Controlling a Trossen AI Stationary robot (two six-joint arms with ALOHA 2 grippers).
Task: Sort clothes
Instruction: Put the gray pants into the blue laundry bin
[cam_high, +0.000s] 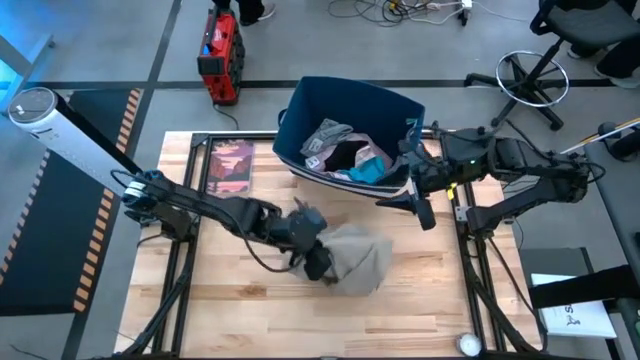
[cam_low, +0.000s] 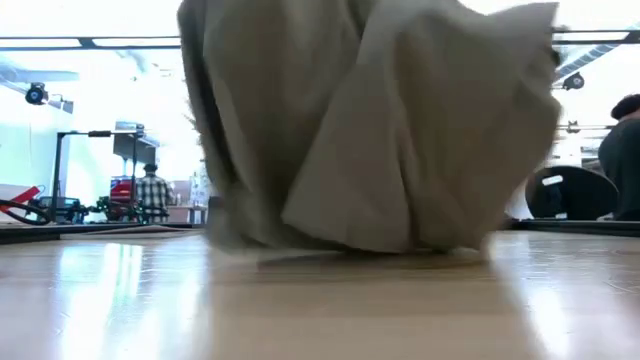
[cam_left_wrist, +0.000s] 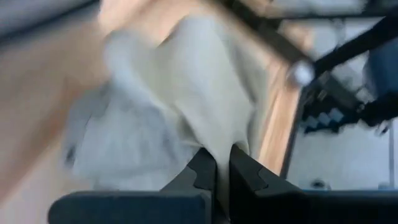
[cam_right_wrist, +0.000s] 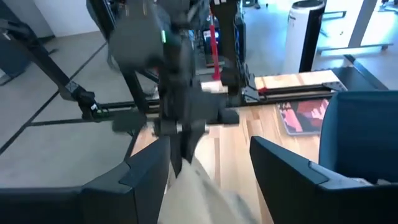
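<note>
We see the left gripper (cam_high: 322, 262) clamped on the grey-beige garment (cam_high: 360, 258), hanging down near the bin (cam_high: 345, 100); right gripper (cam_high: 421, 203) gapes apart beside the bin.

Navy bin (cam_high: 300, 115) at table's (cam_high: 240, 300) far edge, pink book (cam_high: 232, 165) beside.

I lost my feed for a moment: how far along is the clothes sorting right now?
Early on. The left gripper is shut on the grey-beige garment, held over the table. The right gripper waits open by the blue bin. Nothing lies sorted on the table. Several garments remain bunched in the bin.
</note>
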